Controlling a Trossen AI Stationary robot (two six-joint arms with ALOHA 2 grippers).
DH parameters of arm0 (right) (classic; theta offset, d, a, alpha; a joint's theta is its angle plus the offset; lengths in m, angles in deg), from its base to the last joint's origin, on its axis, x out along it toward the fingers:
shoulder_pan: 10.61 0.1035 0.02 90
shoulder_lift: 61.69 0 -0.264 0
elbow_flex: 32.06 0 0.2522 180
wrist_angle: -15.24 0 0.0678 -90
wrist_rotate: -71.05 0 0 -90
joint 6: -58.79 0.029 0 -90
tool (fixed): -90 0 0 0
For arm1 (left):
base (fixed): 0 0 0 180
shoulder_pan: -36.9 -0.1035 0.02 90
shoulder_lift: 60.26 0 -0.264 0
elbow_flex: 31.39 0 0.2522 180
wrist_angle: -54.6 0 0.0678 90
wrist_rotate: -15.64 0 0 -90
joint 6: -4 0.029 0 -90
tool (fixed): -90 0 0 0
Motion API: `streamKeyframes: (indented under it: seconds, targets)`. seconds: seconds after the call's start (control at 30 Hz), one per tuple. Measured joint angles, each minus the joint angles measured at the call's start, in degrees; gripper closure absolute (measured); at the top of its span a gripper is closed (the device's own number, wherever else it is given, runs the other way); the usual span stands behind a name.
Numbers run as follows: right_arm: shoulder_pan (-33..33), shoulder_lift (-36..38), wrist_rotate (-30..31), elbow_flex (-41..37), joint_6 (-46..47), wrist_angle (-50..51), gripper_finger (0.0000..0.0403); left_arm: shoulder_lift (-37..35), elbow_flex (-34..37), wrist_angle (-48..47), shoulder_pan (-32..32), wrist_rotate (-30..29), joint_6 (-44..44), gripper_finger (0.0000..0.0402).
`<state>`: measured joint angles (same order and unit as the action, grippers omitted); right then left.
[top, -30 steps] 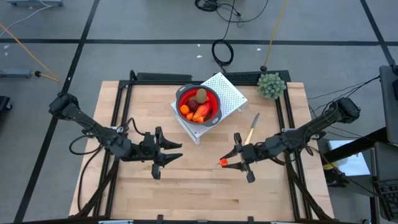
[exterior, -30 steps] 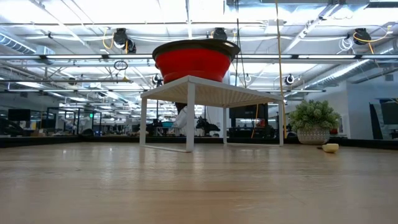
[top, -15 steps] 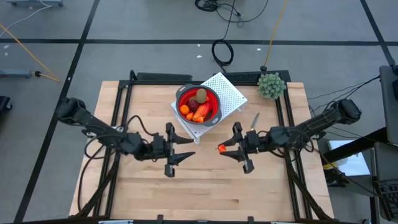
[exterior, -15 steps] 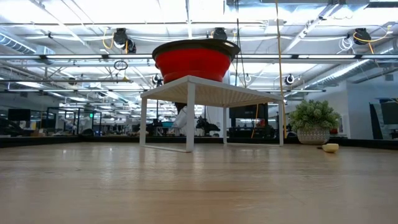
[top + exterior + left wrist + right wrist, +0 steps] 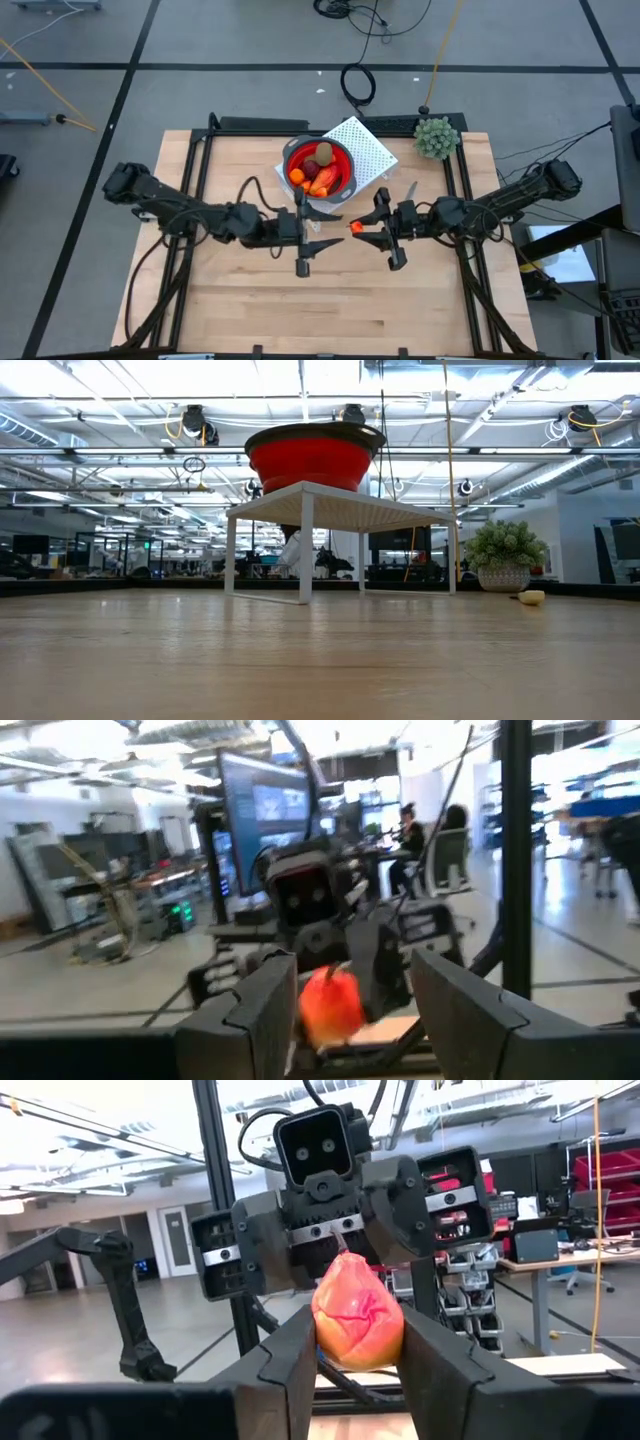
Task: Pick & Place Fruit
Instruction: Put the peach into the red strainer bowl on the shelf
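Both claws have drawn together mid-desk since a second ago.

The right claw (image 5: 364,228) grips a small red-orange fruit (image 5: 357,1323), waxy and pear-shaped, above the wooden desk (image 5: 240,310). The left claw (image 5: 322,230) faces it, fingers spread apart, empty. More fruit sits in the red bowl (image 5: 341,176) on a white stand (image 5: 368,148). Beyond: a bright open workshop.

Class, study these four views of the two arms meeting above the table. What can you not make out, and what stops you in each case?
- Low view: both arms are out of frame, and the red bowl wall hides its fruit.
- High view: the orange-red fruit in the right gripper is too small to identify.
- Left wrist view: blur hides whether the left gripper touches that fruit.
- Knife: partly covered by the right arm.
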<state>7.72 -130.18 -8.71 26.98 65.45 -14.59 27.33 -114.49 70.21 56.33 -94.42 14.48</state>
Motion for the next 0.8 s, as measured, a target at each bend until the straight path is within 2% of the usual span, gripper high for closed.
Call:
streamKeyframes:
  seconds: [0.17, 0.8]
  targets:
    - [0.0, 0.0, 0.0, 0.0, 0.0, 0.0, 0.0287, 2.4, -2.4, 0.2, -1.4, 2.6, -0.3, 0.0203]
    - [0.0, 0.0, 0.0, 0.0, 0.0, -2.1, 0.0287, 3.3, -2.4, 2.2, -4.2, 7.6, -4.6, 0.0207]
